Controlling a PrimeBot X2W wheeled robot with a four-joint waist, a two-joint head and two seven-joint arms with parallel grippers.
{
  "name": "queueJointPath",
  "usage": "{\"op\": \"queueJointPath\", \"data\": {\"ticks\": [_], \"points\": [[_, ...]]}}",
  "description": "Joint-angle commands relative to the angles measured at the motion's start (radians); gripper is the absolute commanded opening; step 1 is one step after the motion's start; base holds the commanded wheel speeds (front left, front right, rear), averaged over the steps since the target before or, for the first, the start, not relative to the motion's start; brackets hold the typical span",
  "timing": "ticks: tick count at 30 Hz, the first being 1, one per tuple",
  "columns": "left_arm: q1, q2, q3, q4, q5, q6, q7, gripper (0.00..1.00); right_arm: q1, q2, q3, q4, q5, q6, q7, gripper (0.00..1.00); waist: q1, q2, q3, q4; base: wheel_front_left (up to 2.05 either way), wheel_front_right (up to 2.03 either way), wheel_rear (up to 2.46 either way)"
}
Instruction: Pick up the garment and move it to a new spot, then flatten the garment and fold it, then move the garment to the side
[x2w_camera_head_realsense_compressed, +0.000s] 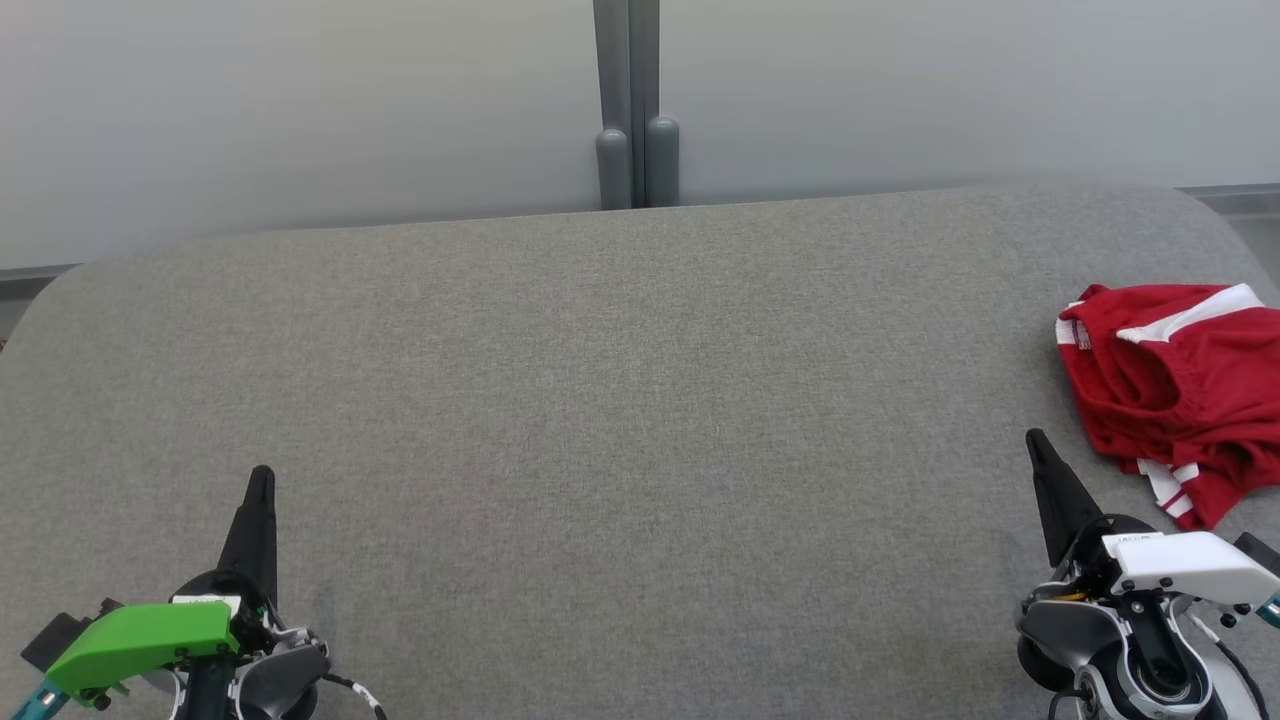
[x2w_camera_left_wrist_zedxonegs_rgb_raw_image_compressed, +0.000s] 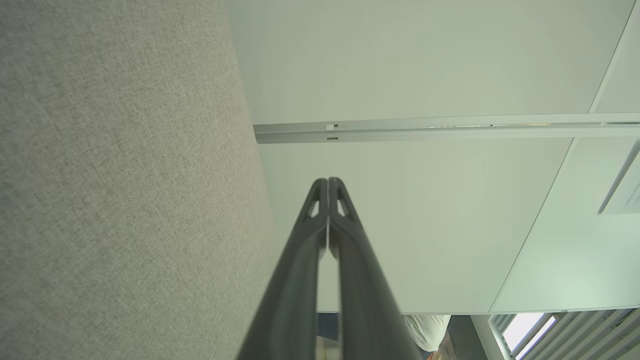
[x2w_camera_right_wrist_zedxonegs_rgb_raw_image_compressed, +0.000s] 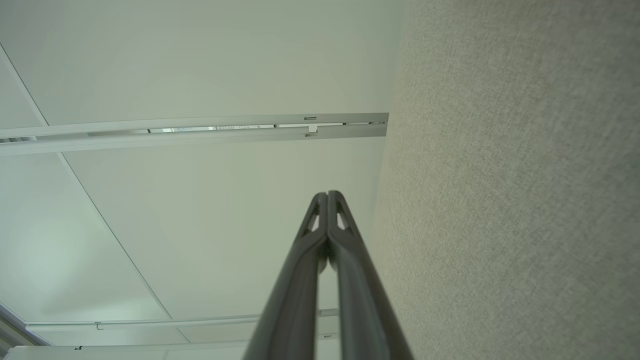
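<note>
The red garment (x2w_camera_head_realsense_compressed: 1175, 400), trimmed with white stripes, lies crumpled at about 3 o'clock in the head view, at the right edge of the grey fabric-covered surface (x2w_camera_head_realsense_compressed: 600, 400) and partly cut off by the frame. The right gripper (x2w_camera_head_realsense_compressed: 1036, 442) sits at 5 o'clock, near the heap's lower left corner but not touching it, with its fingers pressed together and nothing between them. The left gripper (x2w_camera_head_realsense_compressed: 260, 478) at 7 o'clock is well apart from the cloth, likewise closed and empty. Each wrist view shows the finger pair meeting at the tips, with nothing pinched. The garment looks light, thin and limp, probably a slick sports knit, so it should drape and slide when lifted. The best hold is likely a raised fold or the striped hem at 6 o'clock of the heap, pinching several layers together.
</note>
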Motion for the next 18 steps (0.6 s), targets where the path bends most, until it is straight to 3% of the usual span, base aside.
{"op": "queueJointPath", "data": {"ticks": [1, 18], "points": [[-0.015, 0.007, 0.002, -0.003, -0.002, -0.007, 0.001, 0.0, 0.008, -0.004, -0.001, -0.005, 0.007, 0.0, 0.002, 0.0, 0.0, -0.0001, 0.0, 0.0, 0.0, 0.0, 0.0], [-0.015, 0.007, 0.002, -0.003, -0.002, -0.007, 0.001, 0.0, 0.008, -0.004, -0.001, -0.005, 0.007, 0.0, 0.002, 0.0, 0.0, -0.0001, 0.0, 0.0, 0.0, 0.0, 0.0]]}}
